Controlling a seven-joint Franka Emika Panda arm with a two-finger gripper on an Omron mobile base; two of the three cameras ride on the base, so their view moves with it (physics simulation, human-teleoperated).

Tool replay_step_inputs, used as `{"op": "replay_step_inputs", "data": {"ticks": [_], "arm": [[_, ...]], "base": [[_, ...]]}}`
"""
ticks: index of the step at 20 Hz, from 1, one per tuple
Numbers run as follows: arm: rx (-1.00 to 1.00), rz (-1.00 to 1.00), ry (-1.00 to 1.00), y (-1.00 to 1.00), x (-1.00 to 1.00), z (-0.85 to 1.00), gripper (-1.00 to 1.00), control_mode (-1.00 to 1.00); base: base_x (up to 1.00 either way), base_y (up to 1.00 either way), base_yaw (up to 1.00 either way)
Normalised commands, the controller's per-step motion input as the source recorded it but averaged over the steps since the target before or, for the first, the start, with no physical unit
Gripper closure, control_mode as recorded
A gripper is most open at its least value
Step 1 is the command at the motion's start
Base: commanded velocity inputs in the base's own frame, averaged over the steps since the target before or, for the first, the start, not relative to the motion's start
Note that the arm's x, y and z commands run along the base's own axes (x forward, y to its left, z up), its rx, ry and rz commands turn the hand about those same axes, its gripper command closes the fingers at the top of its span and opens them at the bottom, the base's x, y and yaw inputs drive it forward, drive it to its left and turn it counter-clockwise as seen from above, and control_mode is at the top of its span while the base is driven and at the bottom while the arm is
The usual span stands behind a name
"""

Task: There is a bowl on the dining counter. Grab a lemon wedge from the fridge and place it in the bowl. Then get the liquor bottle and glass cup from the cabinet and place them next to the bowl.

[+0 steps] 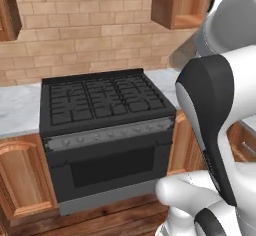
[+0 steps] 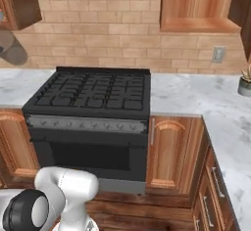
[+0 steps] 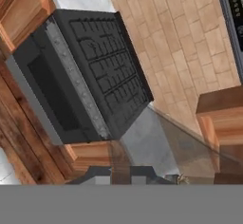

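Black stove [image 1: 102,125], tan brick wall [image 1: 75,30], white-grey marble worktop [image 2: 196,98], reddish-brown wooden base cabinets [image 2: 169,151].

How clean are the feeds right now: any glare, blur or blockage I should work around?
Left base view: flat, even light, no glare; the white arm blocks the right third. Right base view: evenly lit, stove fairly sharp, the glass cup a faint grey smear at the left edge. Hand view: rolled sideways, slightly soft, a translucent grey veil over the lower right.

A grey-white marble worktop [image 2: 196,98] was seen flanking a black stove [image 2: 93,93]; a small potted plant [image 2: 244,83] was set at its right end.
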Motion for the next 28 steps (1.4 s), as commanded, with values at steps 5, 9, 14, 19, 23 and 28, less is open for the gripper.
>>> {"op": "replay_step_inputs", "data": {"ticks": [5, 9, 14, 19, 23, 28], "arm": [[0.0, 0.0, 0.0, 0.0, 0.0, 0.0, 1.0, 1.0], [0.0, 0.0, 0.0, 0.0, 0.0, 0.0, 1.0, 1.0], [0.0, 0.0, 0.0, 0.0, 0.0, 0.0, 1.0, 1.0], [0.0, 0.0, 0.0, 0.0, 0.0, 0.0, 1.0, 1.0], [0.0, 0.0, 0.0, 0.0, 0.0, 0.0, 1.0, 1.0], [0.0, 0.0, 0.0, 0.0, 0.0, 0.0, 1.0, 1.0]], "base": [[-1.0, 0.7, 0.0], [-1.0, 0.69, 0.0], [-1.0, 0.22, 0.0], [-1.0, 0.0, 0.01], [-1.0, 0.04, 0.0], [-1.0, 0.16, 0.0]]}}
